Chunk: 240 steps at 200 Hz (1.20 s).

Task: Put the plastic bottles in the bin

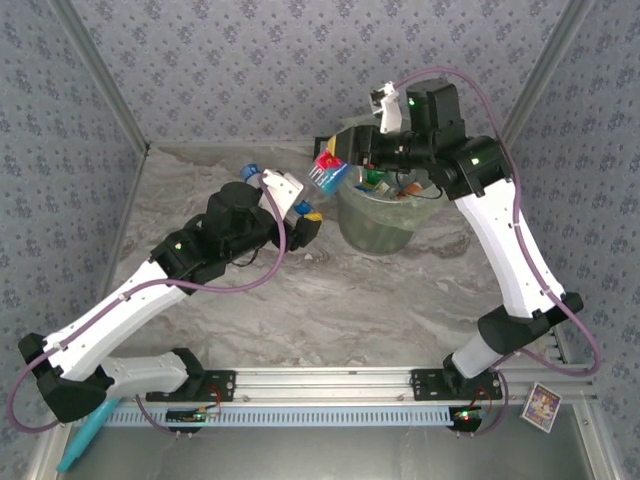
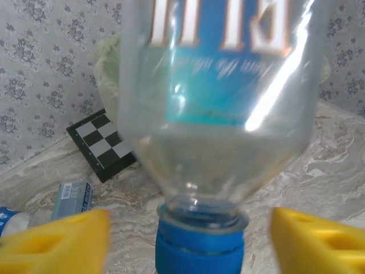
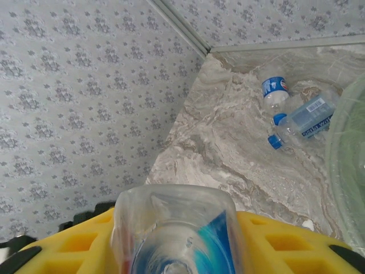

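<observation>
Top external: the bin [image 1: 375, 232] stands at the far middle of the table [image 1: 330, 310], with bottles visible inside. The right gripper [image 1: 347, 160] grips a red-and-blue-labelled bottle [image 1: 328, 172] over the bin's left rim. The left gripper [image 1: 305, 216] sits high, just beside the bin's left wall. A blue-capped bottle [image 1: 252, 173] lies on the table beyond the left arm. No writing is legible at this range. Left wrist: the yellow fingers [image 2: 54, 240] stand wide, with a gap on either side of the blue cap [image 2: 199, 251] of a clear bottle [image 2: 219, 114] pointing cap-first into the gripper. Its blue label carries large white capitals, cropped and blurred — unreadable. The fine script beneath them is likewise unreadable. Behind are the bin's pale green bag [image 2: 105, 63], a checkerboard card [image 2: 105, 142] and a lying bottle with a barcoded label [image 2: 71, 197]. Right wrist: the fingers [image 3: 296, 242] are closed on the clear bottle — blue and red label, no text readable. On the table beyond lie a blue-labelled bottle [image 3: 275, 91] and another with a barcode [image 3: 307, 117], close by the bin's rim [image 3: 345, 171].
</observation>
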Motion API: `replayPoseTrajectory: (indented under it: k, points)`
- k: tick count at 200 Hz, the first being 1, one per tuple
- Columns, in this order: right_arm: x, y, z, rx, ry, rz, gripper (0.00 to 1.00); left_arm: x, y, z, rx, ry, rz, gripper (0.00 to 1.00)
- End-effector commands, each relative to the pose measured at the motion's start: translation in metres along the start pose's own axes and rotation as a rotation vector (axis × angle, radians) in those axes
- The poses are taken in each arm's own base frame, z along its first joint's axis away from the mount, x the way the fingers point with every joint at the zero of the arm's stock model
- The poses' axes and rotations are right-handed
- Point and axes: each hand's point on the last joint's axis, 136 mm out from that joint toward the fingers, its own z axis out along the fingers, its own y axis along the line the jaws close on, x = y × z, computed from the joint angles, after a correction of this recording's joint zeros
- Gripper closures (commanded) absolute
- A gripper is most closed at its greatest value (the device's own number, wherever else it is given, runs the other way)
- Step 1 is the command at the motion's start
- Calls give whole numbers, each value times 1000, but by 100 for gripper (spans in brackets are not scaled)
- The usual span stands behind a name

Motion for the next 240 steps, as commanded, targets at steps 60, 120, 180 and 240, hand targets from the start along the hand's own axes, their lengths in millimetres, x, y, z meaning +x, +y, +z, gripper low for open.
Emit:
replayPoseTrajectory:
  k: [60,120,180,240]
  points:
    - [-53,-71,-80,398,-278,-98,52,-18,16,-16,-85,-55,-59,0]
    - [-76,-130,-123,757,-393,-202,51,-8,28,-27,-138,-68,-128,0]
    - [-91,-163,-131,975,-405,-335,51,1,52,-36,-218,-57,-239,0]
    - [-105,-183,-95,981,-375,-365,52,3,56,-50,-228,-62,-281,0]
